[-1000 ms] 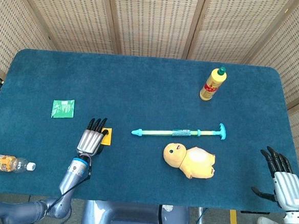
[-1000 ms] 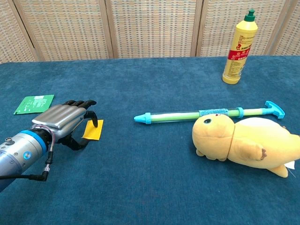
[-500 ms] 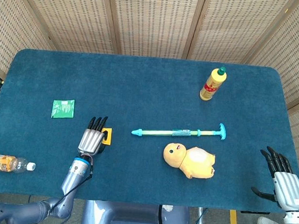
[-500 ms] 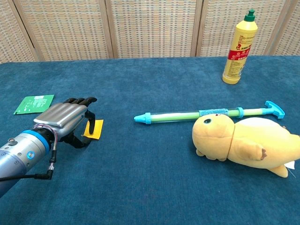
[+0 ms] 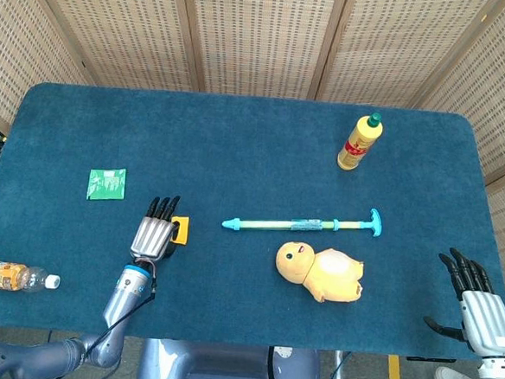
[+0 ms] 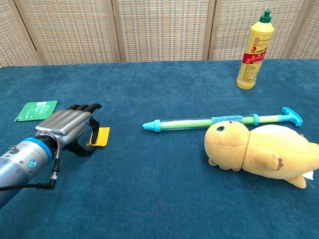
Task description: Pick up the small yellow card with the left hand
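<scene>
The small yellow card point(image 5: 181, 230) point(image 6: 101, 136) sits left of the table's middle, its left edge tipped up off the blue cloth. My left hand point(image 5: 155, 234) point(image 6: 67, 127) is at that edge, palm down, with its fingers curled over and pinching the card. My right hand point(image 5: 475, 296) hangs off the table's right front corner with fingers apart and nothing in it; the chest view does not show it.
A green card point(image 5: 106, 184) point(image 6: 36, 110) lies left of the hand. A plastic drink bottle point(image 5: 8, 275) lies at the front left edge. To the right are a long teal pump toy point(image 5: 302, 223) point(image 6: 222, 121), a yellow plush point(image 5: 320, 272) point(image 6: 259, 152) and an upright yellow bottle point(image 5: 360, 142) point(image 6: 254, 51).
The left hand's fingers have closed on the card's left edge, and the card has gone from flat to tilted and narrower in view. The right hand has stayed put.
</scene>
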Action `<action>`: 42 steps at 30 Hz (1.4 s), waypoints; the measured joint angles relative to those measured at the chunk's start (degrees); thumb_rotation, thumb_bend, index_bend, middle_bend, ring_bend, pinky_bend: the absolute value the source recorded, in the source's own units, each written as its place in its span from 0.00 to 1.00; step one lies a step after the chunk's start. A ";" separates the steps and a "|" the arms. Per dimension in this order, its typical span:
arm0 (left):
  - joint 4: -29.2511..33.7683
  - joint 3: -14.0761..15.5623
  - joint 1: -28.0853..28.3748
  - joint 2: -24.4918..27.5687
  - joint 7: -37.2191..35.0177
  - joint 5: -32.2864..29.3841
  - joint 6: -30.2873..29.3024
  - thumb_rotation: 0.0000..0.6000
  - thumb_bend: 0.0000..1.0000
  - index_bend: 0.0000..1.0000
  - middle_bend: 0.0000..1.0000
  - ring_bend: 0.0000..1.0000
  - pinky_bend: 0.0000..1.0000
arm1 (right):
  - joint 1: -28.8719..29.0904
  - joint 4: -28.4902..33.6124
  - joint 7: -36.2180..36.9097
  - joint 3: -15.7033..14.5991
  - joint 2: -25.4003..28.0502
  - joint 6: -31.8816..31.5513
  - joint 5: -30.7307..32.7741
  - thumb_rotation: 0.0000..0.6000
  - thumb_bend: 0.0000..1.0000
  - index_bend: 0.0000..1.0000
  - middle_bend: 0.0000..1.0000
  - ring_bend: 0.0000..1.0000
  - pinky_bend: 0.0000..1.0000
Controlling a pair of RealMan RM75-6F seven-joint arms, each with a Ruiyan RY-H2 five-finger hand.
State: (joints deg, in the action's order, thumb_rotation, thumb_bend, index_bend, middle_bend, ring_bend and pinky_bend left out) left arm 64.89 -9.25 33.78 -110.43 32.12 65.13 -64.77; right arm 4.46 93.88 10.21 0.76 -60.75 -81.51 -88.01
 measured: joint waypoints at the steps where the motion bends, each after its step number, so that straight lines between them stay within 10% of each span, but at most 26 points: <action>1: 0.01 -0.06 0.01 0.04 -0.12 0.04 0.04 1.00 0.47 0.60 0.00 0.00 0.00 | -0.01 0.00 0.01 -0.01 0.01 -0.01 0.00 1.00 0.00 0.00 0.00 0.00 0.00; 24: -0.60 -2.65 1.64 0.60 -1.24 -0.12 1.55 1.00 0.64 0.59 0.00 0.00 0.00 | 0.29 -0.31 0.06 0.07 -0.09 0.73 0.51 1.00 0.00 0.00 0.00 0.00 0.00; 42: -9.33 -10.48 7.84 -1.58 -1.63 -7.25 6.97 1.00 0.64 0.60 0.00 0.00 0.00 | 1.27 -1.35 -0.46 0.67 -0.82 2.90 2.39 1.00 0.00 0.00 0.00 0.00 0.00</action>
State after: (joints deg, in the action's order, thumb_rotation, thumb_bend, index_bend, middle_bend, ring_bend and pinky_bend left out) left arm 55.55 -19.73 41.63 -112.01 30.49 57.88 -57.79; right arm 5.73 92.52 9.75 1.43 -61.56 -78.61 -85.63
